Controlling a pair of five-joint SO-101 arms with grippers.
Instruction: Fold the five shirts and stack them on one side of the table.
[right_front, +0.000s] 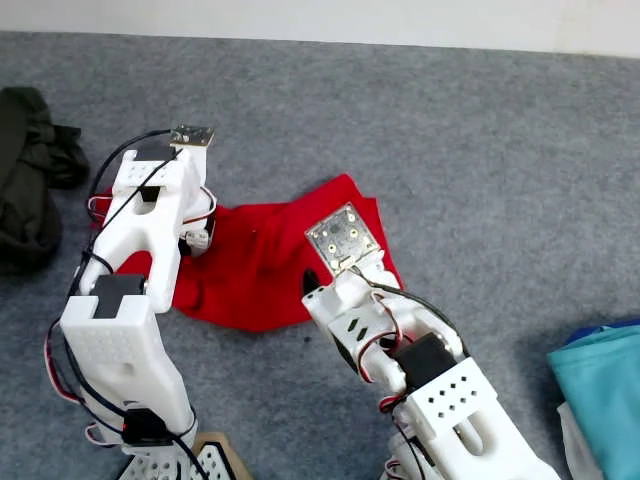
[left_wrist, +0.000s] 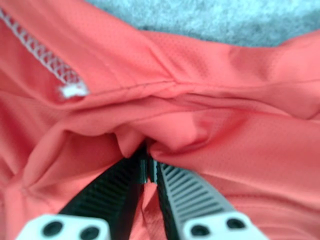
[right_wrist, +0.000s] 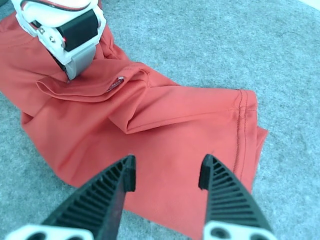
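The red shirt (right_front: 265, 265) lay central on the surface (right_front: 480, 130); our left gripper (left_wrist: 148, 172) clamped its left fold, our right gripper (right_wrist: 166, 172) hung spread above. We judged it should pinch the hem squarely.

No text can be read (the small white tag (left_wrist: 73, 91) on the red shirt (left_wrist: 240, 135) is blurred).

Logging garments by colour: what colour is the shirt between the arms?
The shirt is red; the right wrist view shows it best.
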